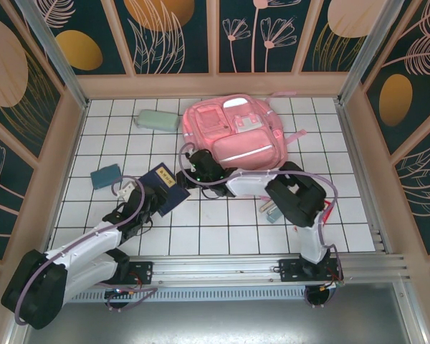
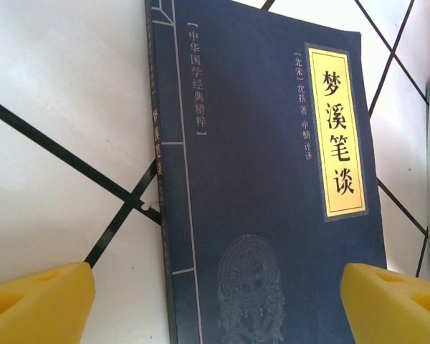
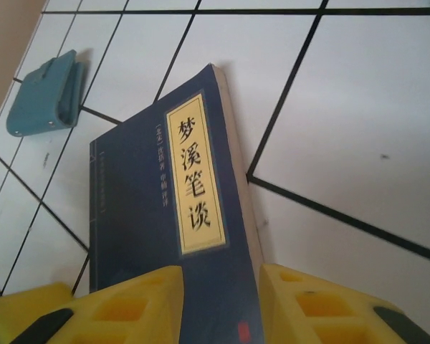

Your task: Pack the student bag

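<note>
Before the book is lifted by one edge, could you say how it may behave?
The book looks like a thin paperback, so it will probably sag from one edge. Its smooth cover may slip in a pinch. Lying flat on the table, it should slide rather than roll.

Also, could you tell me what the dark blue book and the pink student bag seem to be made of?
Book: paper, with a matte, card-like cover; no glare, and pale page edges show along its side. Student bag: soft fabric, probably synthetic; its surface slumps and creases, with a pale, shiny-looking stripe.
</note>
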### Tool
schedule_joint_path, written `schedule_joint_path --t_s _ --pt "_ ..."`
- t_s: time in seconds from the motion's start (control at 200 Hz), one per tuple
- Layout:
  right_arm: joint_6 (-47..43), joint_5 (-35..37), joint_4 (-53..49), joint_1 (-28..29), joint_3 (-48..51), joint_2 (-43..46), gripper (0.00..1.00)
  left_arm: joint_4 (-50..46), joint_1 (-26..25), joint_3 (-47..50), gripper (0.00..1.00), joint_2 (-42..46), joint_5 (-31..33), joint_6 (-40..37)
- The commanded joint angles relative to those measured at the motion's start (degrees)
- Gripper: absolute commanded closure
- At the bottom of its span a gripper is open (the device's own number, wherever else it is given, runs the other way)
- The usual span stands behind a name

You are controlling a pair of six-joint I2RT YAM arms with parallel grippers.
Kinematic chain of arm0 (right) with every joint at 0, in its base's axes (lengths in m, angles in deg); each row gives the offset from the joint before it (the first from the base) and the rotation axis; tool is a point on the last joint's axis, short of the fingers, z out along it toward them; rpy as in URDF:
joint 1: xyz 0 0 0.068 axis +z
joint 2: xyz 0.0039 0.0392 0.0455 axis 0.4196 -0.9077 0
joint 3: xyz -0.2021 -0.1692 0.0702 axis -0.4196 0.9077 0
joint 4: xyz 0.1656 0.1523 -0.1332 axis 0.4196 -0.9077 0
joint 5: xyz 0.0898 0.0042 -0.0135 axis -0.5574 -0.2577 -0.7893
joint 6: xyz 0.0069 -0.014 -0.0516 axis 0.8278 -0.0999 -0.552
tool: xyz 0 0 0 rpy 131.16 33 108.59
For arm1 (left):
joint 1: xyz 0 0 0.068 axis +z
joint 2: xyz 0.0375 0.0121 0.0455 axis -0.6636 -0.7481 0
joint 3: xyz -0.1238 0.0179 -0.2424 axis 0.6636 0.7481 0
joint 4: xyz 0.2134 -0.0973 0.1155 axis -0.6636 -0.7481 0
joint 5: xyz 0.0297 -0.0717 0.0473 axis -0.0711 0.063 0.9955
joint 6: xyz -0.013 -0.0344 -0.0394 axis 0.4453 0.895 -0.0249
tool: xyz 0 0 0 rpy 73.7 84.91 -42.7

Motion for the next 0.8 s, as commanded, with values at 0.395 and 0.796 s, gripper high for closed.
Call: schedule_joint_path --t_s 0.395,0.796 --pt "-2.3 -1.5 -3.3 -0.7 -6.7 -9.7 0.69 11.2 0.5 2.8 0.12 -6.6 -4.2 -2.1" --pt "0.5 -7.6 0.6 -0.4 -3.7 -7.9 0.86 27.6 0.5 3.8 0.17 -10.5 -14.9 -4.0"
